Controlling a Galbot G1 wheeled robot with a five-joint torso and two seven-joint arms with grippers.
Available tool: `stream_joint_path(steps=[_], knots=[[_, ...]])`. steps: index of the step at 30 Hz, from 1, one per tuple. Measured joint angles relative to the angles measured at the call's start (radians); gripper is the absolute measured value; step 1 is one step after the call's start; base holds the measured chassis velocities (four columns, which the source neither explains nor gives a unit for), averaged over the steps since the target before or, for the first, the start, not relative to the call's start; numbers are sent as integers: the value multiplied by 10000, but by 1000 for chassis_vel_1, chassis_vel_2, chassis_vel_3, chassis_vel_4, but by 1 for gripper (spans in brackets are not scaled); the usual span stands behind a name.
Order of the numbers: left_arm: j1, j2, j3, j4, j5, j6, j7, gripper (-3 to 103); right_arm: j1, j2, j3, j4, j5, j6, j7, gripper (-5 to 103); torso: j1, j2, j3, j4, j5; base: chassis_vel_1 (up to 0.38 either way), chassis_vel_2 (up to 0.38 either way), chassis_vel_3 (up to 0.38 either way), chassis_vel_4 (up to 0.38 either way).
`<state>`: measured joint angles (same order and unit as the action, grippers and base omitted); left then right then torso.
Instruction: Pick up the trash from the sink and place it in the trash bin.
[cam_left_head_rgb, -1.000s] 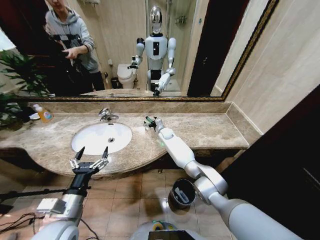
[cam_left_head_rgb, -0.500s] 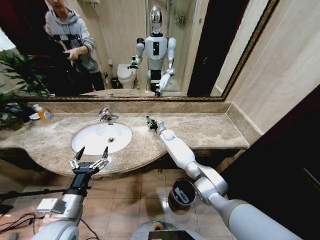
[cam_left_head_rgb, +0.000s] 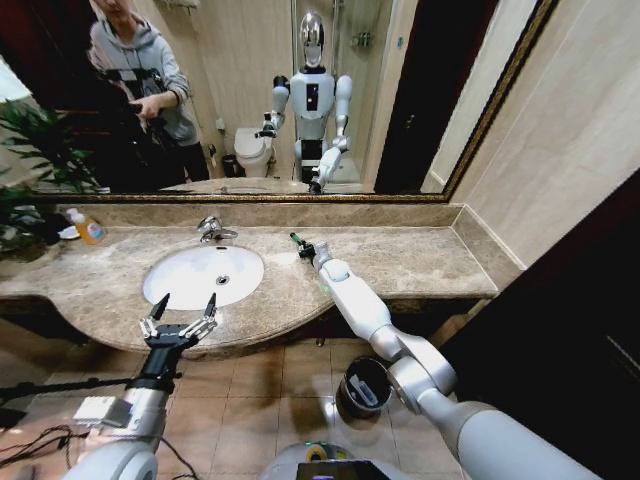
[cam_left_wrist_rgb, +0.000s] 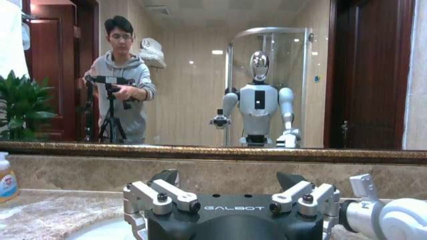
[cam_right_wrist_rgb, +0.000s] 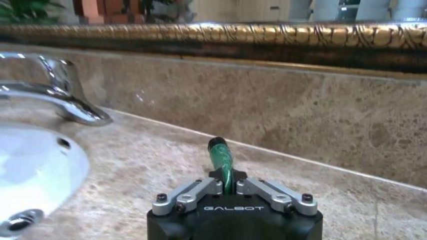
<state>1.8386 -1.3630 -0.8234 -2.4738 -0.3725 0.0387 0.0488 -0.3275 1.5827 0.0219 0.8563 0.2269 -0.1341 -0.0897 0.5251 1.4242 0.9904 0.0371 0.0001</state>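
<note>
Green and glossy, the small tube (cam_right_wrist_rgb: 221, 159) sticks out from the right gripper (cam_right_wrist_rgb: 227, 186), whose jaws are closed on its near end. It is held above the marble worktop (cam_left_head_rgb: 420, 255), right of the sink (cam_left_head_rgb: 203, 275) and close to the faucet (cam_left_head_rgb: 211, 229). It looks light, stiff and slick, so I would judge a pinch at one end prone to slipping; a hold nearer the middle seems safer. The left gripper (cam_left_head_rgb: 179, 315) hangs at the sink's near edge, jaws spread and holding nothing. The bin (cam_left_head_rgb: 364, 386) stands on the floor below, near the right arm.
</note>
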Motion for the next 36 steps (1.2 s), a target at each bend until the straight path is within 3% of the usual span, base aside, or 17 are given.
stream_joint_path(steps=[6,9,13,17,25,26,27,36], knots=[[0,1,0,0,0,0,0,100,-769,-815,-122,1760,576,-493,172,6,0,0,0,-2,0,0,0,0,0],[1,0,0,0,0,0,0,100,-1516,-1791,-41,3298,857,-757,257,6,0,0,0,-2,3,0,0,0,0],[0,0,0,0,0,0,-1,100,-1890,-2487,82,3839,987,-755,278,6,-1,1,-1,-3,0,0,0,0,0],[0,0,1,0,0,0,1,100,-2689,-3354,628,4685,1611,-594,272,6,0,0,0,-5,2,0,0,0,0],[0,0,0,0,0,0,-1,100,-4123,-4177,1484,6371,2098,-587,255,6,0,0,-1,-1,1,0,0,0,0],[1,1,0,0,0,0,1,100,-5765,-4844,2429,7749,2317,-582,253,5,-1,1,-1,-4,3,0,0,0,0],[0,0,0,0,0,0,1,100,-6178,-4997,2668,8080,2359,-533,267,5,0,1,-1,-5,3,0,0,0,0],[0,0,0,0,0,0,0,100,-8960,-5133,4482,10386,2230,-234,520,5,-1,1,-1,-3,1,0,0,0,0]])
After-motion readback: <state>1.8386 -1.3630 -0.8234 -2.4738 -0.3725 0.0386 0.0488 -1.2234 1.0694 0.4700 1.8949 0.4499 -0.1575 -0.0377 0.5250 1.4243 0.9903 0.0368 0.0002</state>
